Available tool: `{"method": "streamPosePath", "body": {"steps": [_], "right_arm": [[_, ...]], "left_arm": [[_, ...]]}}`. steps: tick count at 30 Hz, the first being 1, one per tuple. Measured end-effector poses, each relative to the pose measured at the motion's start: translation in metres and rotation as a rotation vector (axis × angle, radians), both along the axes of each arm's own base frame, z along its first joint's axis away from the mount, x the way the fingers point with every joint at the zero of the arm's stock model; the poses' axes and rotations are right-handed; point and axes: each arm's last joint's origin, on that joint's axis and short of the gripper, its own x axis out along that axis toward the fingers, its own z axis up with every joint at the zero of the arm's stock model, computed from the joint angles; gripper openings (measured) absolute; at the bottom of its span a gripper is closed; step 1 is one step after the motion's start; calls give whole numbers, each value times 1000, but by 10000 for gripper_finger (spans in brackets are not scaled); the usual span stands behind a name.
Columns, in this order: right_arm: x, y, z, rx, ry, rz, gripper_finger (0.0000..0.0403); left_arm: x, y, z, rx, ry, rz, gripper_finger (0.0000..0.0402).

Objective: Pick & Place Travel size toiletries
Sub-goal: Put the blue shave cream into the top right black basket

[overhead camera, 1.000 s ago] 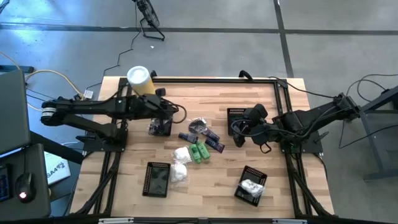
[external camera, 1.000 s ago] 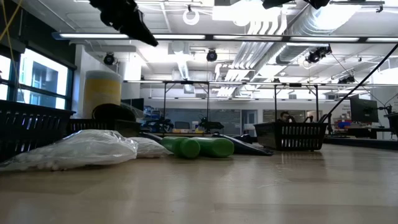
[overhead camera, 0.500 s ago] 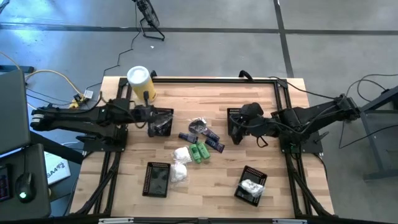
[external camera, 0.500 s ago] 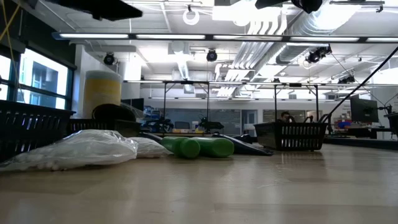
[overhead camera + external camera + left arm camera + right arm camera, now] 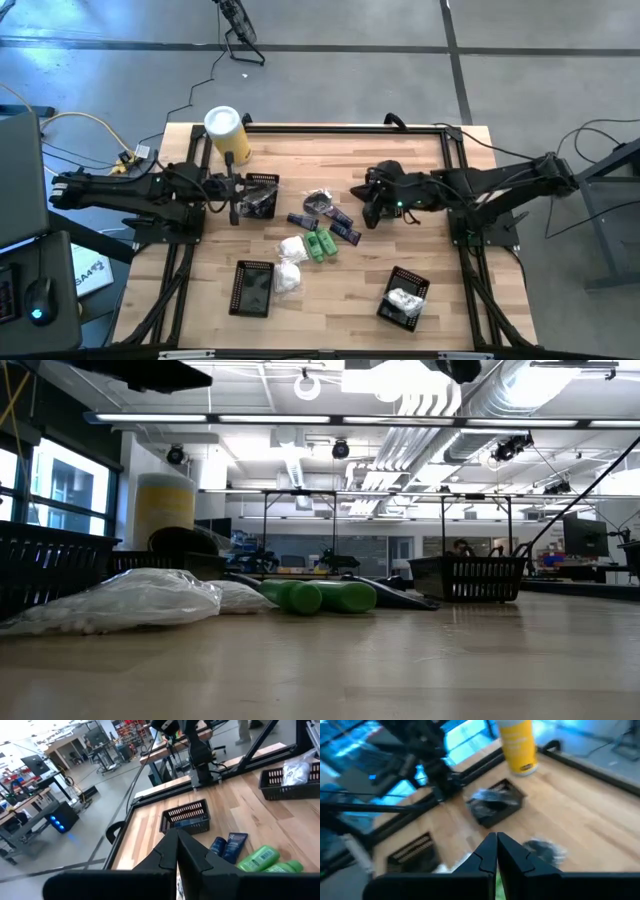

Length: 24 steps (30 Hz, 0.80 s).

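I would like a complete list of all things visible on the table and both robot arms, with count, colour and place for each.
Green bottles: two, green, side by side at the table's middle.
Dark blue tubes: at least three, dark blue, around the bottles.
Silvery-clear packet: one loose, beside the tubes.
White packets: two loose, white, beside the bottles.
Mesh baskets: four, black; one by the left gripper holding a silvery packet, one under the right arm, one at the near edge on the left, one at the near edge on the right holding a white packet.
Canister: one, yellow with white lid, far left corner.
Left gripper: shut, beside the far left basket.
Right gripper: shut, above the table near the tubes.
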Motion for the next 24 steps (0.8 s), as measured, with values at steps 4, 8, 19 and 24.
{"method": "streamPosePath", "body": {"steps": [4,8,19,24], "right_arm": [[15,1,-12,37,24,55,4],[24,3,-22,62,50,69,4],[36,11,-28,195,61,97,4],[41,21,-21,172,69,98,4]], "left_arm": [[0,0,0,0,0,0,0],[0,0,0,-1,-2,0,0],[0,0,1,-4,-5,0,0],[0,0,1,-24,-12,2,0]]}}
